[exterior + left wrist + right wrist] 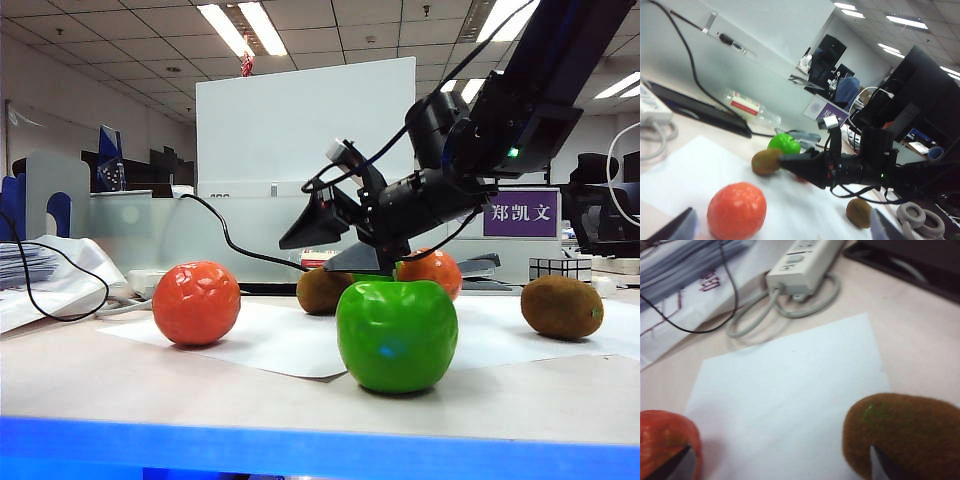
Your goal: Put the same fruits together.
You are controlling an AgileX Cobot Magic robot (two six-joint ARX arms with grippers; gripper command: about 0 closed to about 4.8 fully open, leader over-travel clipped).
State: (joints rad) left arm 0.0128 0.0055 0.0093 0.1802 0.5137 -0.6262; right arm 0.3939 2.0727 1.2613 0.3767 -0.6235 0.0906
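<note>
With the right pincer [318,225] spread wide and empty over the kiwi [902,435] behind the front apple [397,335], a skewed descent could knock it rolling off the paper [790,390] (the left pincer [780,232], also released, hangs back by an orange [736,210]).

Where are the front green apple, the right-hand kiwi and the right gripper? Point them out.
Front green apple [396,336]: exterior view, middle of its glossy front.
Right-hand kiwi [561,307]: exterior view, centre of its brown skin.
Right gripper [335,242]: exterior view, between its open black fingertips, above the paper.
</note>
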